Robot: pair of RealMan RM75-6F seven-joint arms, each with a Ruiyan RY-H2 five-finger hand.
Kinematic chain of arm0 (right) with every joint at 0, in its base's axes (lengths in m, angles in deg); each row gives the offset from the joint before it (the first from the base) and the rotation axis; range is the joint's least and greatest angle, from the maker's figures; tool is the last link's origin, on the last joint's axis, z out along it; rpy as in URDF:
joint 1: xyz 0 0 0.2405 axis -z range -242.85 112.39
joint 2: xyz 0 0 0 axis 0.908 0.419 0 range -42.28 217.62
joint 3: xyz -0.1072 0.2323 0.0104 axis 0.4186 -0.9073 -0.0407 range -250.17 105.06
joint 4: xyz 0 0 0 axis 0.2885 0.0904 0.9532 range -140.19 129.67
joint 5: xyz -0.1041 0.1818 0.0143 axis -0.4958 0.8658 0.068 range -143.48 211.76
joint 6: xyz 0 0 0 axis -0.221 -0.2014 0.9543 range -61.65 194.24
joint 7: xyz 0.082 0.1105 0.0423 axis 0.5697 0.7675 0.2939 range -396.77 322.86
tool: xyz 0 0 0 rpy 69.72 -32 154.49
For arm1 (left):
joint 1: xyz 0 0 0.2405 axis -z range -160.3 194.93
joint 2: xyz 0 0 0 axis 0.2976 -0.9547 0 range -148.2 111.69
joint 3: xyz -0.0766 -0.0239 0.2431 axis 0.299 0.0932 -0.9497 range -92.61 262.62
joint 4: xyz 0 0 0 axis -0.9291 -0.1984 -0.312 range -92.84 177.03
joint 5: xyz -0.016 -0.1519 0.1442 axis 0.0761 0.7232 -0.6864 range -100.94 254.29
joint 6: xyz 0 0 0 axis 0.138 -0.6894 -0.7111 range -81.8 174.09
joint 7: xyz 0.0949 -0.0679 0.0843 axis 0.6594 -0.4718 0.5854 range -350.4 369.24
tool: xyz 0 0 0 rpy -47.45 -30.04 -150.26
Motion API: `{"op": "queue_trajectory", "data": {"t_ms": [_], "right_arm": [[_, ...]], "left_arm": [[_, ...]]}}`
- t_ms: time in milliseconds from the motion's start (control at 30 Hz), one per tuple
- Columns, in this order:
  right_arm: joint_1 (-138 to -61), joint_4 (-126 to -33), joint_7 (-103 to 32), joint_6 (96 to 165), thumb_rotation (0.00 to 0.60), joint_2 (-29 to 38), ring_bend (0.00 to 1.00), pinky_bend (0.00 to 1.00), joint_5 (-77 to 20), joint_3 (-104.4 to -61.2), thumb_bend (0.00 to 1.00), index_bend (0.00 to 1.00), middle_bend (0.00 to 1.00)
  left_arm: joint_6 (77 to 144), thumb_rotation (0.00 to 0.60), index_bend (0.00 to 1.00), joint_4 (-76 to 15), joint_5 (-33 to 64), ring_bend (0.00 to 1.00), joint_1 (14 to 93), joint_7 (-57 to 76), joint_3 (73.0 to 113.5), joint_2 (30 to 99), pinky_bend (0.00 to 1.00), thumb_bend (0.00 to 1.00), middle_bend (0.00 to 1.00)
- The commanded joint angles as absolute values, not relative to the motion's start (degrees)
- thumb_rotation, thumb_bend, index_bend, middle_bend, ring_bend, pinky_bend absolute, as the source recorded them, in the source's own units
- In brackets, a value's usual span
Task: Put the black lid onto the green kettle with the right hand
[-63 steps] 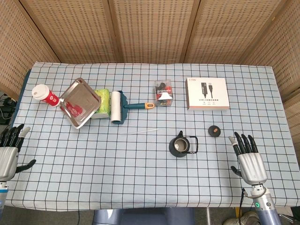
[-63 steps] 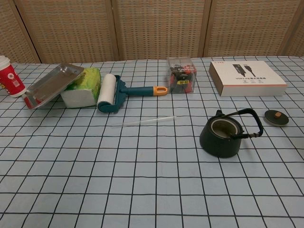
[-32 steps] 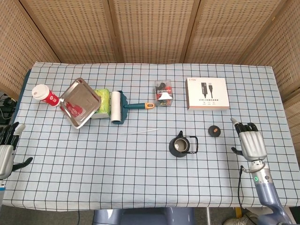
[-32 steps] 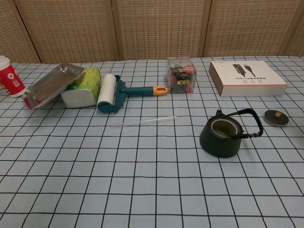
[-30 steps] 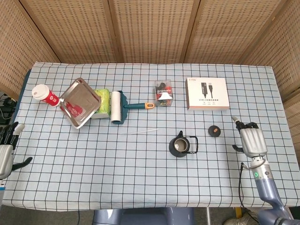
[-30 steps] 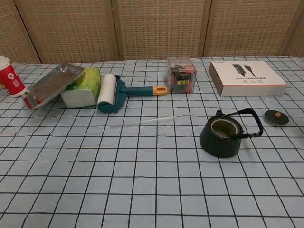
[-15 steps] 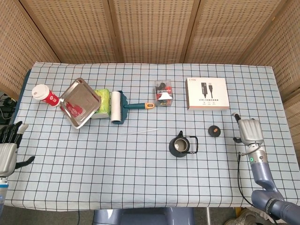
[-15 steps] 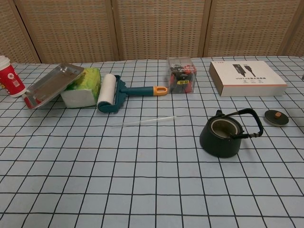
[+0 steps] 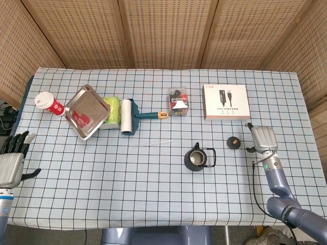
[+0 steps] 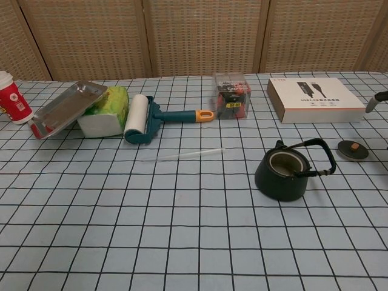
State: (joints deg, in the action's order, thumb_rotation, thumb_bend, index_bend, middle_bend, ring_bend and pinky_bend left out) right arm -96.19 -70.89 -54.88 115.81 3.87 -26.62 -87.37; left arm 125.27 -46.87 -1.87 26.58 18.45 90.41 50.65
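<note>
The dark green kettle stands open-topped near the table's middle right, its handle folded to the right; the chest view shows the kettle empty inside. The small black lid lies flat on the cloth to the kettle's right, also visible as the lid near the chest view's right edge. My right hand hovers just right of the lid, back up, holding nothing; only one fingertip pokes into the chest view. My left hand stays at the table's left edge with fingers spread, empty.
A white cable box lies behind the lid and a clear box of coffee behind the kettle. A lint roller, green tissue pack, tilted metal tray, red cup and thin white stick occupy the left half.
My right hand has travelled forward and leftward from the table's near right edge to just beside the lid. The lid and kettle have not moved. The left hand shifted only slightly.
</note>
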Motion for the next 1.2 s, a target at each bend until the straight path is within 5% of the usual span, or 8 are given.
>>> {"op": "queue_trajectory", "data": {"t_ms": [33,1200], "right_arm": [[-97.21,-69.91,-55.15,114.52,0.600,3.03,0.81,0.52,-25.75,-87.16,0.30,0.28,0.82],[-102.13,-67.40,-61.24,112.01,0.600,-1.94,0.81,0.52,-18.25,-84.44,0.34,0.38,0.81]], "left_arm": [[125.57,0.600,0.00,-46.89,-1.83,0.00,26.58,18.53,90.54,50.69,0.00,0.02,0.00],[125.85,0.600,0.00,-46.90,-0.99,0.00,26.63,17.36,90.74,49.99,0.00,0.02,0.00]]}}
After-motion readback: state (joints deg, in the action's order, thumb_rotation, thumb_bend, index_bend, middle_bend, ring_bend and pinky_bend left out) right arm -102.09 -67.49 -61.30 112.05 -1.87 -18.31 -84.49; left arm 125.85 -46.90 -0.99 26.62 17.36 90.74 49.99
